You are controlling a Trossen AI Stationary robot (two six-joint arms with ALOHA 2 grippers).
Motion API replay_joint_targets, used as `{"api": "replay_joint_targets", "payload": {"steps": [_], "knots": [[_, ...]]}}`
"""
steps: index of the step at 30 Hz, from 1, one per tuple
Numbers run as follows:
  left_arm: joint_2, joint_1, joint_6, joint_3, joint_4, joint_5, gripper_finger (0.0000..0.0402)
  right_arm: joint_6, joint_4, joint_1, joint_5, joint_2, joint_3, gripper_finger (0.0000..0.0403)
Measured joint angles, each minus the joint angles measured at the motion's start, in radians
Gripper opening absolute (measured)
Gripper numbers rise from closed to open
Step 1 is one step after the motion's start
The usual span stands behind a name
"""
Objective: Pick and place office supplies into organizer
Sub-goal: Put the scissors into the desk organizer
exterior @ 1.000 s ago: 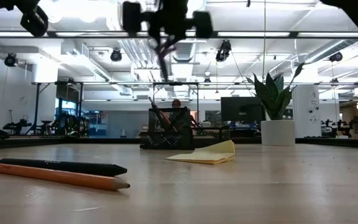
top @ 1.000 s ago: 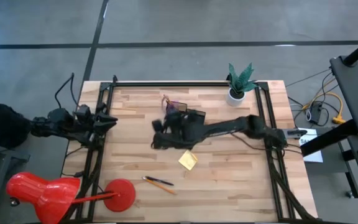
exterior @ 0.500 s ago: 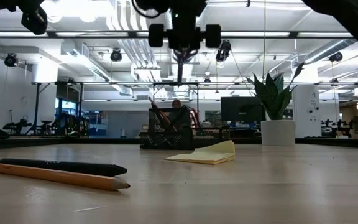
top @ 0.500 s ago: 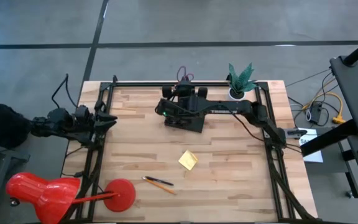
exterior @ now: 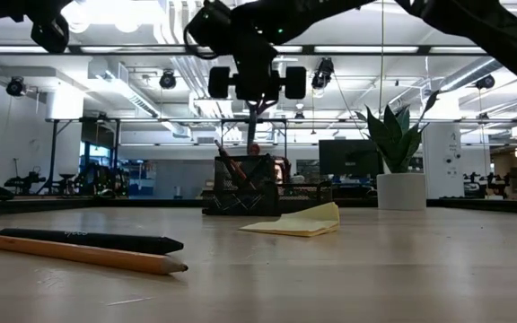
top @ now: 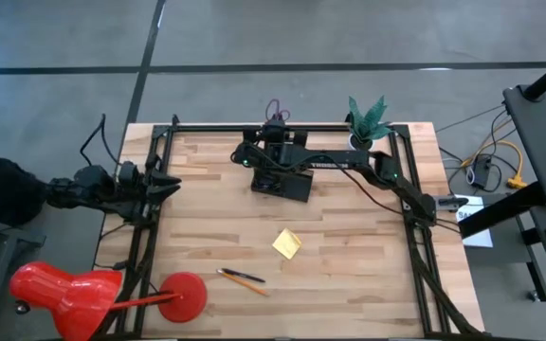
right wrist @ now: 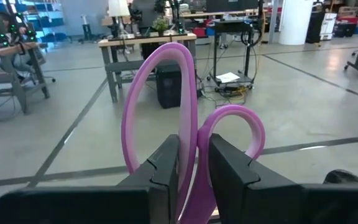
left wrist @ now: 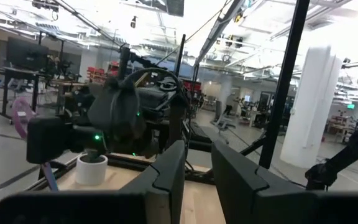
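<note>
My right gripper (top: 275, 128) hangs high over the table's far edge, just beyond the black mesh organizer (top: 282, 180), and is shut on the purple-handled scissors (right wrist: 185, 118). Their loops (top: 275, 106) stick out past the far edge. The organizer (exterior: 245, 193) stands on the table with pens leaning in it. A yellow sticky-note pad (top: 287, 243) lies mid-table, one edge curled up (exterior: 299, 222). An orange pencil and a dark pen (top: 243, 279) lie side by side near the front. My left gripper (top: 164, 185) waits at the table's left edge, its fingers (left wrist: 169, 177) a narrow gap apart around nothing. My right gripper pinches the scissors between its two fingers (right wrist: 166, 168) just below the two purple loops, where the handles meet (right wrist: 194, 174). The fingers lie about level, pointing toward the table's far side, along the scissors. The loops stand out beyond the fingertips, and the scissors are lifted clear.
A white pot with a green plant (top: 363, 128) stands at the far right corner, close to my right arm. A red lamp (top: 64, 294) with a round base (top: 185, 294) sits at the near left. Black frame rails (top: 145, 237) run along both sides.
My right gripper has carried the scissors from above the table's middle toward the far edge, passing over the organizer, and has turned a little. The scissors have stayed in its hold, clear of everything.
</note>
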Motion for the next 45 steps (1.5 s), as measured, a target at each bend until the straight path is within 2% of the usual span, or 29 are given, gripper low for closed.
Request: {"api": "replay_joint_targets", "payload": {"steps": [10, 19, 34, 40, 45], "knots": [[0.0, 0.0, -0.002, 0.008, -0.058, 0.0, 0.0066, -0.004, 0.013, 0.007, -0.028, 0.01, -0.019, 0.0059], [0.0, 0.0, -0.004, 0.008, -0.077, -0.001, 0.0066, 0.027, 0.026, 0.027, -0.035, 0.011, -0.094, 0.006], [0.001, 0.0, -0.01, 0.009, -0.1, -0.04, 0.0066, -0.11, 0.074, 0.088, -0.029, 0.013, -0.178, 0.0156], [0.001, 0.0, -0.01, 0.009, -0.1, -0.053, 0.0066, -0.21, 0.066, 0.147, -0.043, 0.012, -0.139, 0.0172], [0.001, 0.0, -0.01, 0.009, -0.1, -0.061, 0.0066, -0.165, -0.045, 0.207, -0.049, 0.008, -0.093, 0.017]]}}
